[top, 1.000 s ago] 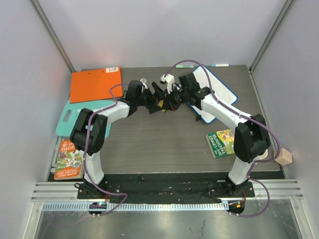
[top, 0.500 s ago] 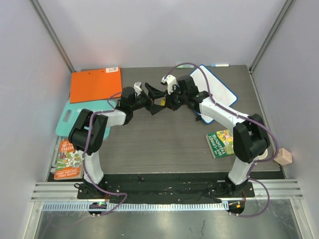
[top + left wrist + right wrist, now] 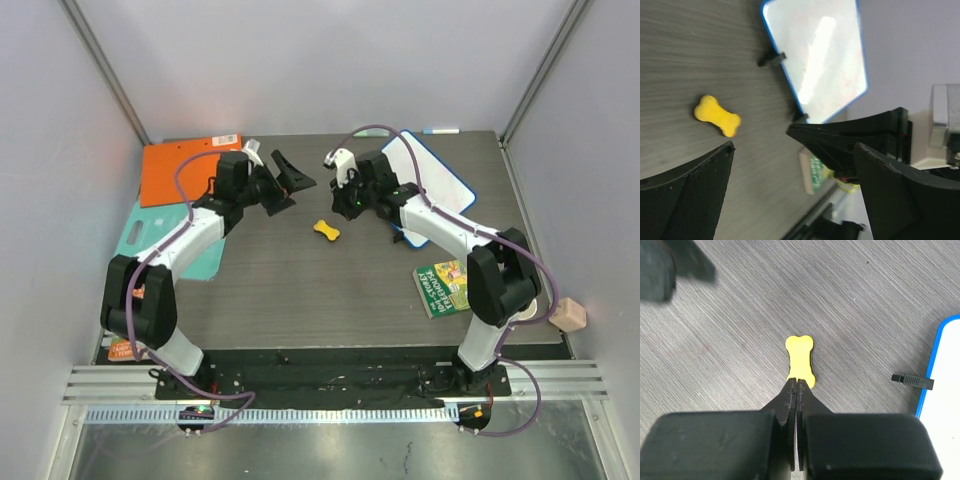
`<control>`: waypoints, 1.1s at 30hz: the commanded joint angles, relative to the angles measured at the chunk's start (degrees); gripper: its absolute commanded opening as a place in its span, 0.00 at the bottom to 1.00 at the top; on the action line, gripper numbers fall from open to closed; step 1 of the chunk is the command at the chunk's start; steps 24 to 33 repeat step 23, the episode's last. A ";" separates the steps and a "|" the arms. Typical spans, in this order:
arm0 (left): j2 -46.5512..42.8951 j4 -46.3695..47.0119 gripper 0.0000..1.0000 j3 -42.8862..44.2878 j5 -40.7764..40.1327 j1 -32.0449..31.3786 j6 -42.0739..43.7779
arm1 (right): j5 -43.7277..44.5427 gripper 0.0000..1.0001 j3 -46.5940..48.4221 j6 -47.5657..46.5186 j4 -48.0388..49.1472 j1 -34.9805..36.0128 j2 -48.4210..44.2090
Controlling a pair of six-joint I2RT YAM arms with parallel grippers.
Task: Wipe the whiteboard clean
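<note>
The left end effector (image 3: pixel 289 187) is released, its jaws wide apart and holding nothing. It is well to the left of the whiteboard (image 3: pixel 452 186), which sits at the far right of the worktop (image 3: pixel 300 290). The right end effector (image 3: pixel 347 207) is just left of the whiteboard, and its arm crosses the board's near edge. A yellow bone-shaped piece (image 3: pixel 326 230), probably the eraser, lies apart from both.

In the left wrist view, the whiteboard (image 3: pixel 825 60) shows a bright glare. I cannot tell if writing remains.

In the right wrist view, the end effector (image 3: pixel 795 390) is clenched on nothing, with its tips well above the worktop and only appearing to meet the yellow piece (image 3: pixel 801 360).

I judge these risks: clenched jaws can only push the small piece away, and a hard wipe may shift the board on its black foot (image 3: pixel 912 381).
</note>
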 commanded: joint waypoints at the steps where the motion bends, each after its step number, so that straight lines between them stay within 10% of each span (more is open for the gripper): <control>1: -2.47 -27.46 1.00 7.21 -14.54 -1.11 22.81 | -0.29 0.01 1.89 0.04 2.25 -1.01 -1.89; 4: -2.99 -30.23 1.00 6.09 -20.26 -1.03 27.40 | -0.29 0.11 1.54 0.83 2.16 -2.93 -4.79; 7: -5.01 -30.50 1.00 4.33 -25.36 -1.12 29.34 | -0.11 0.61 0.67 2.32 1.72 -5.40 -7.86; 12: -8.88 -29.89 1.00 0.90 -35.02 -1.29 35.85 | -1.34 0.98 -1.61 4.79 -0.65 -12.95 -11.82; 33: -12.23 -23.92 1.00 -3.67 -41.01 -1.38 38.67 | 13.13 1.00 -17.61 9.79 4.17 -17.89 -24.12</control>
